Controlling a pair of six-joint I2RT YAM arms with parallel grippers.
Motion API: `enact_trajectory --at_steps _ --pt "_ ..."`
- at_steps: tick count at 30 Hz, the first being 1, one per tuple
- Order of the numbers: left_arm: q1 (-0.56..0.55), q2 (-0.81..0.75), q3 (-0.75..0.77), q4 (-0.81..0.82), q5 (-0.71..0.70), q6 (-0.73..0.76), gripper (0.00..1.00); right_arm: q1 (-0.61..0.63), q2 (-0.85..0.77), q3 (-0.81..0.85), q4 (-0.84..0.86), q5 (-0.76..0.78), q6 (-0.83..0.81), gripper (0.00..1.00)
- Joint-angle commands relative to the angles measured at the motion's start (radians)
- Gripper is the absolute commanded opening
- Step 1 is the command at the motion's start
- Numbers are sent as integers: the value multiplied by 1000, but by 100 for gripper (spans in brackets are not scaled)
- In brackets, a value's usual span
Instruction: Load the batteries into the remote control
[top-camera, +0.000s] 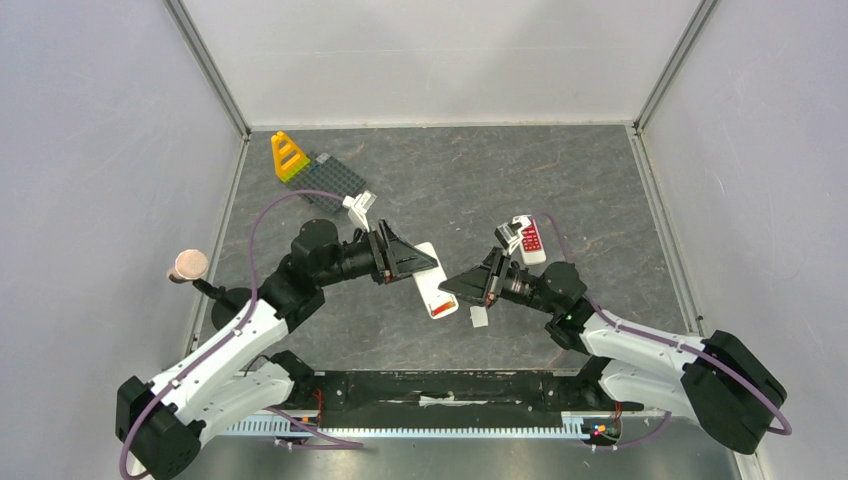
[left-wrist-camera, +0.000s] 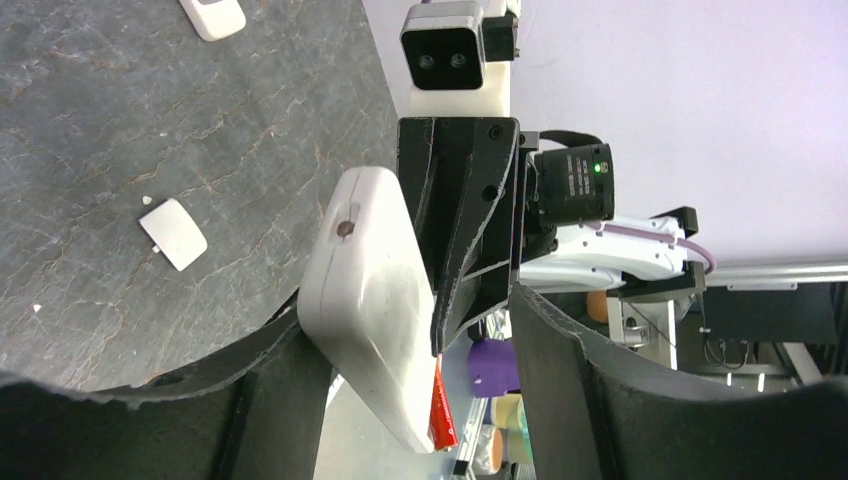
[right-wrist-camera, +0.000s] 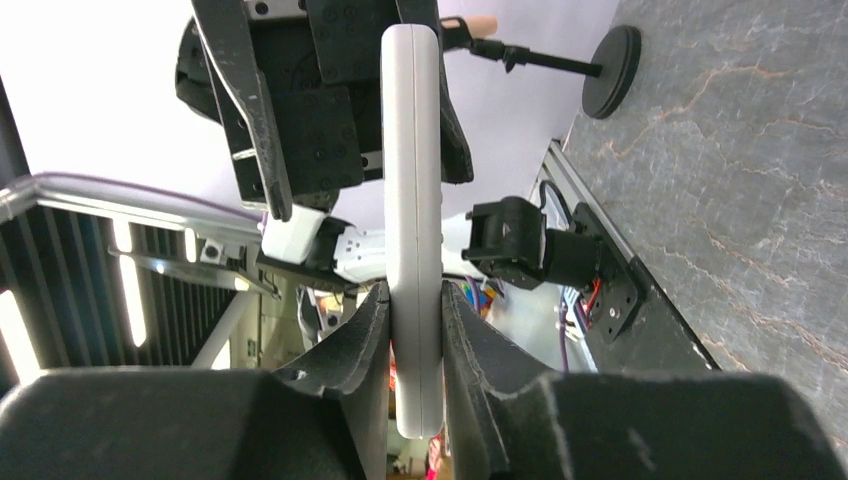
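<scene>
A white remote control (top-camera: 430, 280) hangs in the air between the two arms, above the middle of the table. My right gripper (right-wrist-camera: 415, 310) is shut on its lower end, both pads flat against its sides. A red-orange battery (left-wrist-camera: 441, 405) shows at that end of the remote, along its open side (top-camera: 441, 311). My left gripper (left-wrist-camera: 420, 380) is open around the remote's other end (left-wrist-camera: 370, 290). The remote lies close to one finger (left-wrist-camera: 270, 400), and a wide gap separates it from the other. No other batteries are in view.
A small white cover plate (top-camera: 479, 318) lies on the table below the remote. A white and red device (top-camera: 528, 240) lies behind the right arm. A yellow toy (top-camera: 289, 157) and grey stud plate (top-camera: 335, 180) sit back left. A disc-topped stand (top-camera: 188, 265) is at the left edge.
</scene>
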Motion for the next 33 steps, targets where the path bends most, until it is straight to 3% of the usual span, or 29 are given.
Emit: enact_trajectory --at_steps 1,4,11,14,19,23,25,28,33 --pt "-1 21 -7 95 -60 -72 66 -1 20 8 105 121 71 0" --pt "-5 26 -16 126 -95 -96 62 -1 40 10 127 138 97 0" --pt "-20 59 -30 178 -126 -114 41 5 82 8 184 141 138 0" --pt "-22 71 -24 180 -125 -106 30 7 91 11 185 132 142 0" --pt "-22 71 -20 166 -132 -90 3 7 79 -10 173 127 141 0" --pt "-22 76 -14 157 -133 -86 2 7 68 -27 163 119 141 1" --pt "-22 79 -5 146 -132 -79 2 7 66 -29 162 104 139 9" --pt "-22 85 19 111 -131 -57 2 7 72 -19 140 69 115 38" --pt "-22 99 46 84 -134 -27 2 6 69 13 43 14 41 61"
